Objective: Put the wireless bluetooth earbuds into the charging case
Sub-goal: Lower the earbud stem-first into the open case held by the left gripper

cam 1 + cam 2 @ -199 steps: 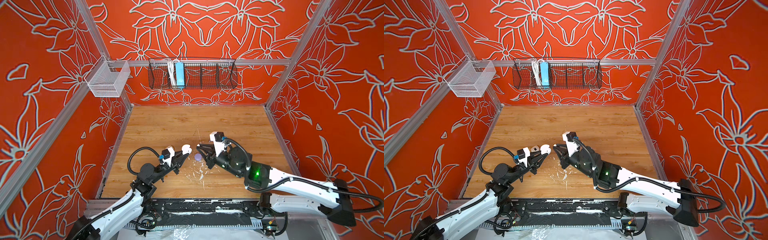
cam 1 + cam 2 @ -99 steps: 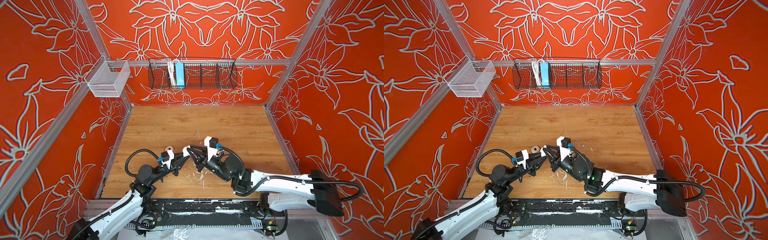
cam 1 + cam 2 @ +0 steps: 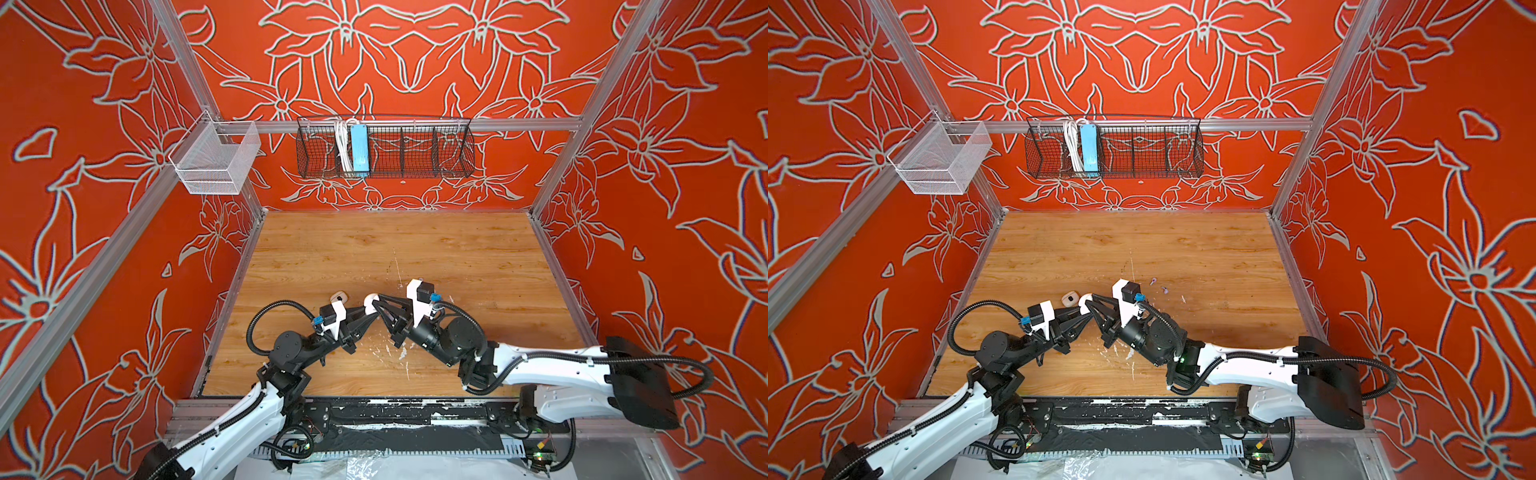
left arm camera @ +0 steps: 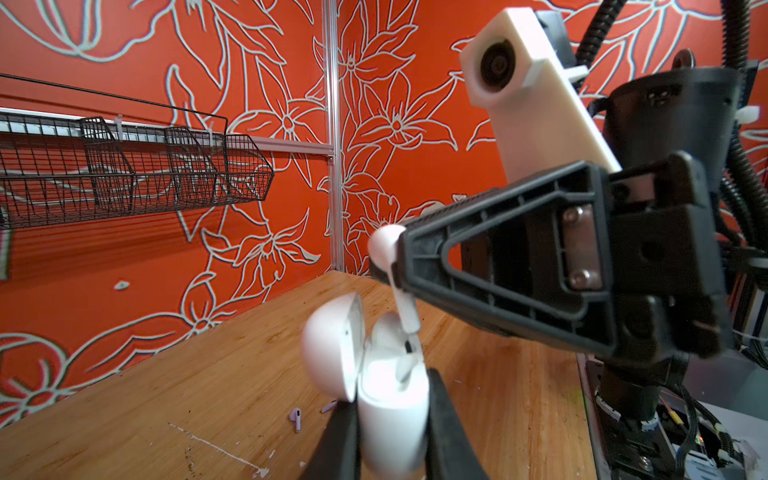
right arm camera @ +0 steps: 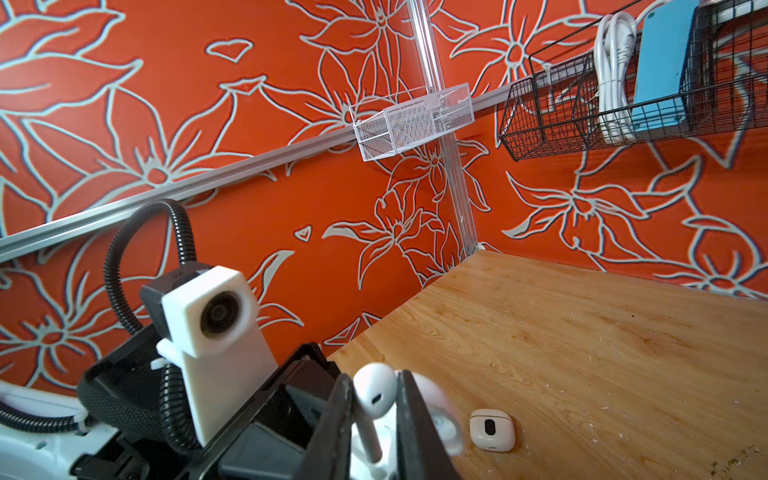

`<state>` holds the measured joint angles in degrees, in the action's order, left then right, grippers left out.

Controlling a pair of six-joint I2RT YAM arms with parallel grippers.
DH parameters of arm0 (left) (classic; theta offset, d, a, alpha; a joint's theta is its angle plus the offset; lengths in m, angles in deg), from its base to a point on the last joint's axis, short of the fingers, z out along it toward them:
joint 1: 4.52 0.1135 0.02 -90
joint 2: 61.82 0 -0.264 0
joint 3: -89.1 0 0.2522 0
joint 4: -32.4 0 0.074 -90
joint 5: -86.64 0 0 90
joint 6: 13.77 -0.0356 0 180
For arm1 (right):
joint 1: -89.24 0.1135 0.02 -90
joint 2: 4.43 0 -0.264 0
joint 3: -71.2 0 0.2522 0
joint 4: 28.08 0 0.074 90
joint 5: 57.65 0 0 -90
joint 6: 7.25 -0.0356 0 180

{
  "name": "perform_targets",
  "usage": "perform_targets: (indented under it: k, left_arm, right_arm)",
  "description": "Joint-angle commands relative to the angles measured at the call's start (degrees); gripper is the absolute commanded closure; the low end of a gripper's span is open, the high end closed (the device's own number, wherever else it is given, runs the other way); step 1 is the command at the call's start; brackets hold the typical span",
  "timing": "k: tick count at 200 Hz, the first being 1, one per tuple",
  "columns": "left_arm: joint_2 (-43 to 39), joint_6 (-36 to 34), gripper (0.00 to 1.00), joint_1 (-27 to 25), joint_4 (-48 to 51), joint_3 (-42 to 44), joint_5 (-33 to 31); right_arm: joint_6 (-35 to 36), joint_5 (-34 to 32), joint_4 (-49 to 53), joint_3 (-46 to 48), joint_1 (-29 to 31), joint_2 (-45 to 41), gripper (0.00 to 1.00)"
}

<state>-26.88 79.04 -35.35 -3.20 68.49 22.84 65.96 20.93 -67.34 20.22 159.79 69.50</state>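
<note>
My left gripper (image 3: 366, 315) is closed on the open case (image 4: 392, 409) and my right gripper (image 5: 376, 417) pinches a white bud (image 5: 374, 390), its stem (image 4: 405, 309) just above a slot (image 4: 409, 345), so I should lower it slowly, keeping the stem in line with the slot, without pushing sideways.

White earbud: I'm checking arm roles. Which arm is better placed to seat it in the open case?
Right, most likely. The right gripper is shut on the white earbud, with the stem pointing down just above the open charging case. The left gripper grips and steadies the case.
</note>
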Motion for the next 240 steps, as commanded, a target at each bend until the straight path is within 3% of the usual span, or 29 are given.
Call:
perform_targets:
  k: [1, 240]
  left_arm:
    - [-0.35, 0.18, 1.00, -0.28, -1.22, -0.88, 0.05]
    - [-2.50, -0.79, 1.00, -0.29, -3.17, 0.44, 1.88]
  right_arm:
    - [1.28, 1.14, -3.80, 0.41, 0.42, 1.37, 0.85]
    - [0.27, -1.76, -2.10, 3.19, 0.52, 1.83, 0.83]
